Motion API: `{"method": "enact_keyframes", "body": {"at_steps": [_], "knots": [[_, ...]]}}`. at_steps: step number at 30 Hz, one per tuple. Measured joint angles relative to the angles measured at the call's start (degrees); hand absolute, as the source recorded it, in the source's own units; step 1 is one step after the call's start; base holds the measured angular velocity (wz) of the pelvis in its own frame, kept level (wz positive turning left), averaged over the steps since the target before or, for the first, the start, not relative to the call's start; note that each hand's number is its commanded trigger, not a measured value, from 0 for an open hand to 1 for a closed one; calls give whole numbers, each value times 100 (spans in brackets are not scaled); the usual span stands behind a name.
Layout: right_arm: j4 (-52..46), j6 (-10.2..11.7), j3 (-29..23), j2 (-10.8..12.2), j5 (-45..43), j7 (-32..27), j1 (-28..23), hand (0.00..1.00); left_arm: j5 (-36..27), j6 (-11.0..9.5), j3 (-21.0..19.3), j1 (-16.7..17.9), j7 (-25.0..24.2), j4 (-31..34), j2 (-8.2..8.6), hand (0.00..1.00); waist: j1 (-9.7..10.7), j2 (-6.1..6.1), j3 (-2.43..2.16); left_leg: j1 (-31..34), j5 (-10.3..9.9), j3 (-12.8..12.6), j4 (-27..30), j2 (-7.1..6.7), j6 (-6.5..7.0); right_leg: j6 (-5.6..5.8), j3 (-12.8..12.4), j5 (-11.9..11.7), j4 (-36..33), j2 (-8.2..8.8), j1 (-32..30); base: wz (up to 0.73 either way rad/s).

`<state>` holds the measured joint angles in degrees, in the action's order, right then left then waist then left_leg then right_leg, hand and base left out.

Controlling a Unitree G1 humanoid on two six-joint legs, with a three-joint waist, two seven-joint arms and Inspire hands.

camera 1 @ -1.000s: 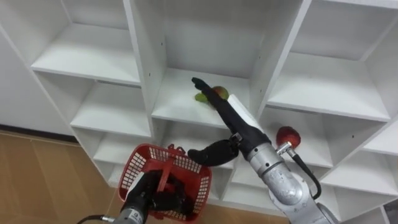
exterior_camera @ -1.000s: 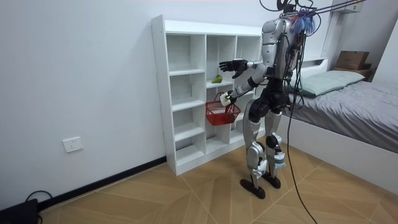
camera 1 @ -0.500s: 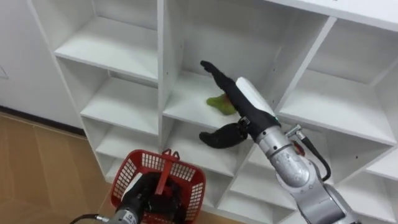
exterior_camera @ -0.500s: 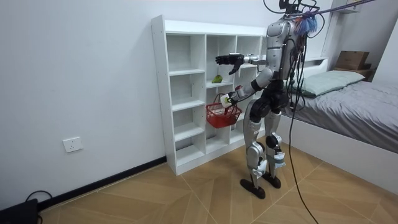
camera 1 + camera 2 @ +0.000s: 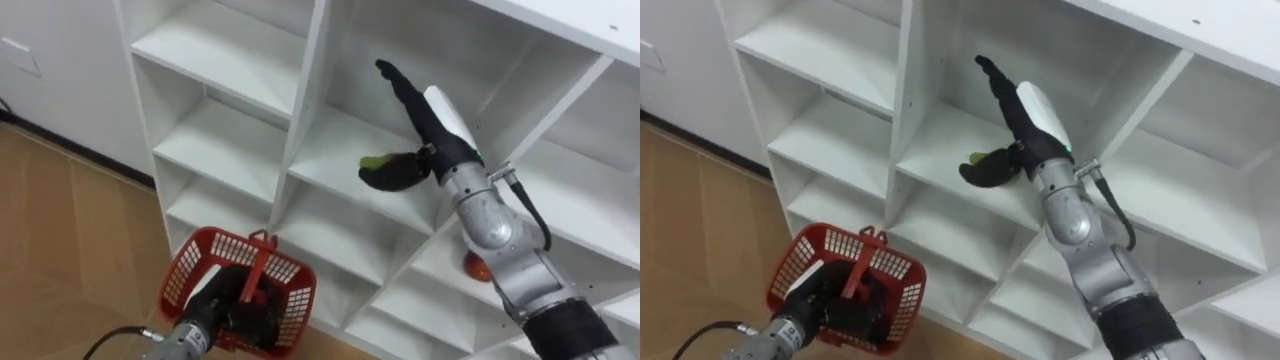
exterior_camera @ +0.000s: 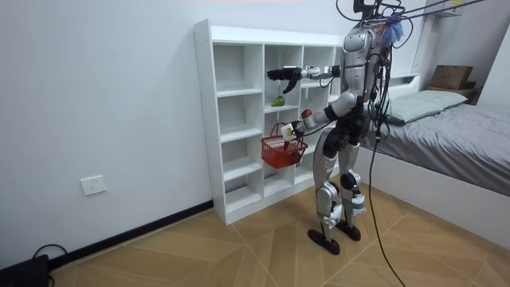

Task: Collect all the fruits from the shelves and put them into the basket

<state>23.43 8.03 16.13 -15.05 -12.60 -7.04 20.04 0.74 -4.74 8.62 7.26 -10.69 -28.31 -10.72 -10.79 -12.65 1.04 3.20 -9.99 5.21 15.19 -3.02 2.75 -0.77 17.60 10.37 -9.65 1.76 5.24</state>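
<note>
A green fruit (image 5: 372,160) lies on the middle shelf of the white closet (image 5: 235,60). My right hand (image 5: 427,128) is open in that compartment, fingers straight and thumb spread, just above and in front of the fruit and hiding part of it. A red fruit (image 5: 474,266) lies one shelf lower to the right, partly behind my forearm. My left hand (image 5: 232,312) is shut on the handle of a red mesh basket (image 5: 195,272) held low in front of the lower shelves. In the room view I stand facing the closet, right hand (image 6: 280,75) above the green fruit (image 6: 277,101).
The closet (image 6: 231,48) has several open compartments split by upright white panels close beside my right arm. Wooden floor (image 5: 60,230) lies at the lower left. A bed (image 6: 446,135) stands behind me on the room view's right.
My right arm has risen and stretched further into the middle compartment, over the green fruit. The basket has shifted only a little, at about the same height. The eye view has shifted.
</note>
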Motion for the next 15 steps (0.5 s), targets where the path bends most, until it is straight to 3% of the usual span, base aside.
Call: {"method": "enact_keyframes", "body": {"at_steps": [2,6,11,15], "knots": [[304,8,0,-33,240,-17,143,0,7,57,-51,-30,-7,0,-5,100,-1,-12,10,88,-1,27,48,0,-2,-1,7,0,-2,-3,-54,9],[1119,-95,-41,-166,325,-39,790,0,7,110,-70,-171,-23,-6,-34,100,7,-92,93,497,-2,62,195,18,-19,-49,28,-30,-17,-24,-365,6],[1397,-204,-220,-346,369,-102,1073,0,308,335,-85,-303,-131,-5,-66,100,-48,-162,107,844,2,131,352,12,-22,-70,138,-56,-30,-26,-638,8],[1675,-288,-221,-350,366,-102,1170,0,461,443,-178,-437,-127,-13,-96,100,-71,-192,114,944,2,146,361,10,-23,-70,139,-56,-31,-28,-734,3]]}}
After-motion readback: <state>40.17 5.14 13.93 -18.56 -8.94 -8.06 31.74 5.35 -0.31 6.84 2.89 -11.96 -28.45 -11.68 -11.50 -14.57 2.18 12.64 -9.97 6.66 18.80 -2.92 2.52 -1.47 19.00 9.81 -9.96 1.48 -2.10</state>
